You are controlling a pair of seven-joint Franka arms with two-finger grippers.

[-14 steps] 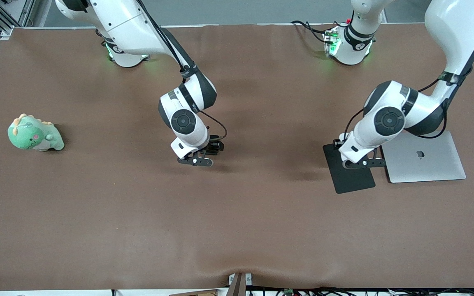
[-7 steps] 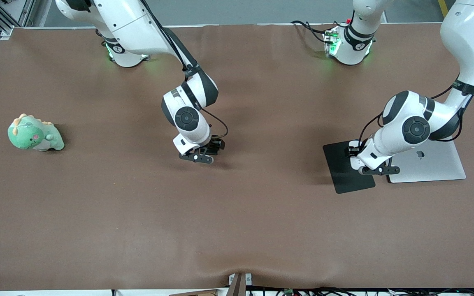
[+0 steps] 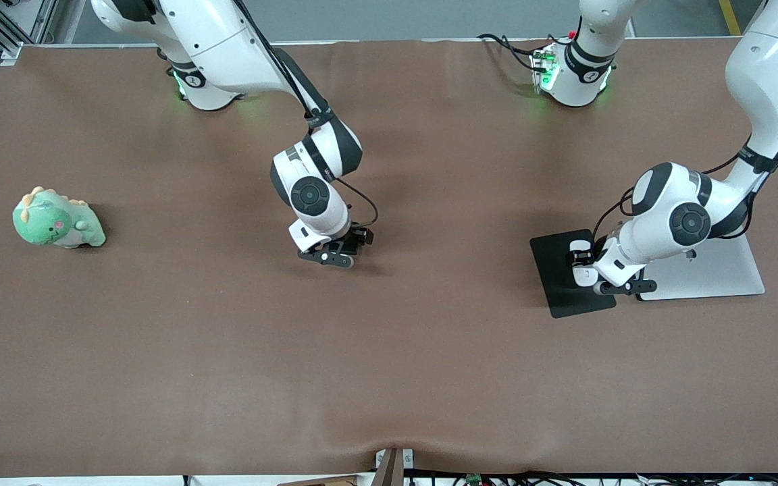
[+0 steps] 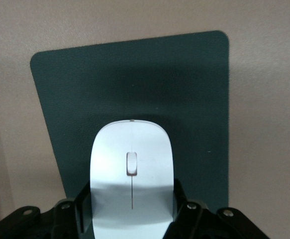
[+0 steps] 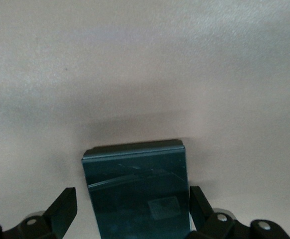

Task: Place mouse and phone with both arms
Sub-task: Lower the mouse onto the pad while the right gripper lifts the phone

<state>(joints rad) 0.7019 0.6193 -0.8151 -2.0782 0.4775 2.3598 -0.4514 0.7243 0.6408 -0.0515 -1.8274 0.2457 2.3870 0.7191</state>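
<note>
My left gripper hangs low over the black mouse pad, at its edge beside the laptop. It is shut on the white mouse. In the left wrist view the left gripper has a finger pressed on each side of the mouse, with the mouse pad under it. My right gripper is low over the middle of the table. In the right wrist view the right gripper is open astride the phone, a dark slab on the brown cloth, with a gap at one finger. The front view hides the phone and part of the mouse.
A closed silver laptop lies beside the mouse pad, toward the left arm's end of the table. A green dinosaur plush sits near the right arm's end. Brown cloth covers the table.
The left arm has swung its gripper with the mouse across the pad, toward the laptop edge and the front camera. The right gripper has shifted only slightly and stays open.
</note>
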